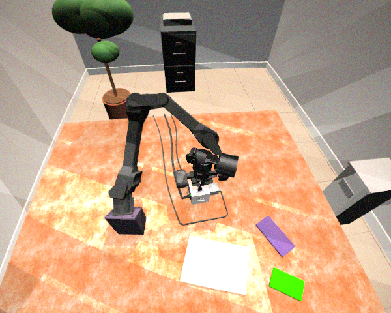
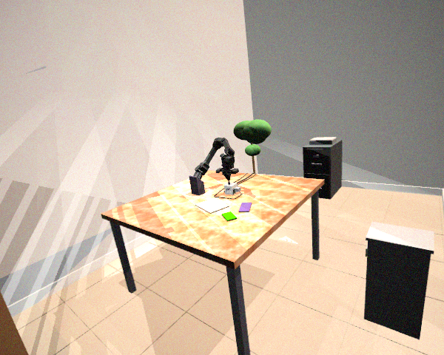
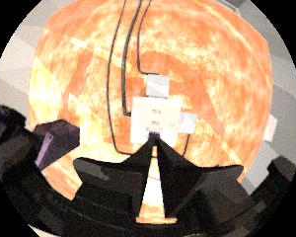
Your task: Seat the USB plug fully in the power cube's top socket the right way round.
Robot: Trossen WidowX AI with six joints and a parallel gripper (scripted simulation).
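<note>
The white power cube [image 1: 200, 199] [image 2: 227, 190] [image 3: 140, 133] stands on the table, with small slots in its top. My gripper [image 1: 200, 187] [image 2: 229, 183] [image 3: 155, 141] points down over the cube's top, near its front edge in the wrist view. It is shut on the small dark USB plug [image 3: 153, 134], which is mostly hidden by the fingertips. The plug sits at or just above the socket. How deep it is and which way round it faces cannot be told.
Pale blocks sit at the cube's far side [image 3: 158, 87] and right side [image 3: 188, 122]. Dark cables [image 1: 202, 221] loop around the cube. A white sheet [image 1: 216, 266], a purple slab [image 1: 275, 236] and a green slab [image 1: 287, 283] lie on the table.
</note>
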